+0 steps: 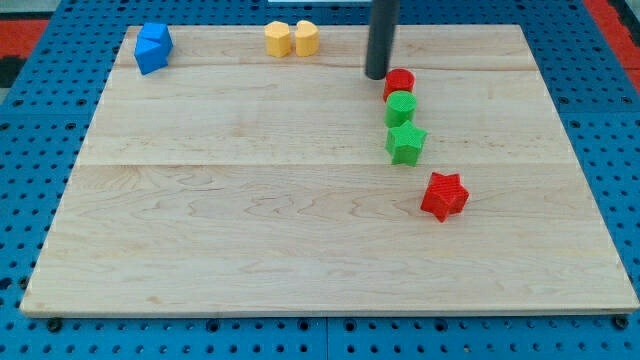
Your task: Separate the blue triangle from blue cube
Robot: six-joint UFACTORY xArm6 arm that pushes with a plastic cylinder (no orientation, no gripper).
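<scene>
Two blue blocks sit touching at the board's top left corner: the upper one point(155, 38) and the lower one point(148, 56). I cannot tell which is the triangle and which the cube. My tip point(377, 74) is at the view's top centre-right, just left of the red cylinder point(399, 82), far to the right of the blue blocks.
Two yellow blocks point(279, 39) point(306, 38) sit side by side at the top edge. Below the red cylinder stand a green cylinder point(400, 106) and a green star point(405, 143) in a column. A red star point(444, 195) lies lower right. The wooden board point(250, 230) lies on a blue pegboard.
</scene>
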